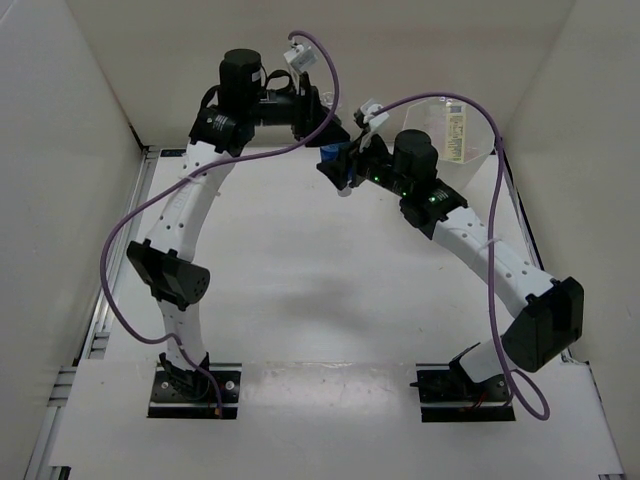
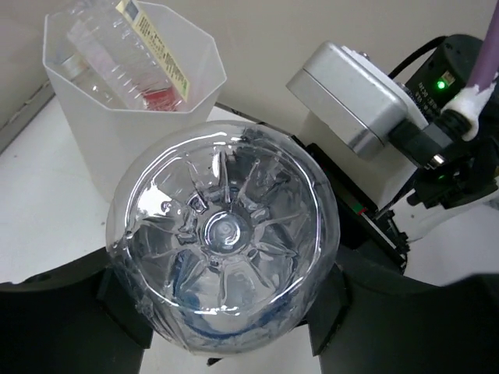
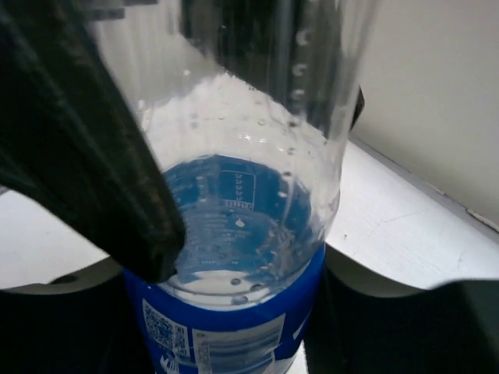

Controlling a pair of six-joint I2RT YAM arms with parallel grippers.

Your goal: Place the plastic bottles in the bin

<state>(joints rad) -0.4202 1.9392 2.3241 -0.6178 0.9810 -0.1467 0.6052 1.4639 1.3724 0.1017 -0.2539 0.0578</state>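
A clear bottle with a blue label (image 1: pixel 333 160) hangs above the table at the back centre, between both arms. My left gripper (image 1: pixel 328 135) is opening around it; in the left wrist view the bottle's clear ribbed base (image 2: pixel 222 234) fills the space between the fingers (image 2: pixel 117 312). My right gripper (image 1: pixel 350 168) closes on it; in the right wrist view the blue label (image 3: pixel 234 319) sits between its dark fingers (image 3: pixel 359 327). The translucent white bin (image 1: pixel 480 125) stands at the back right. It (image 2: pixel 101 132) holds a yellowish-labelled bottle (image 2: pixel 156 47) and something red (image 2: pixel 160 97).
White walls close in the table at the back and on both sides. The right arm's silver wrist camera (image 2: pixel 351 93) is close to the right of the held bottle. A dark left finger (image 3: pixel 86 156) crosses the left of the right wrist view.
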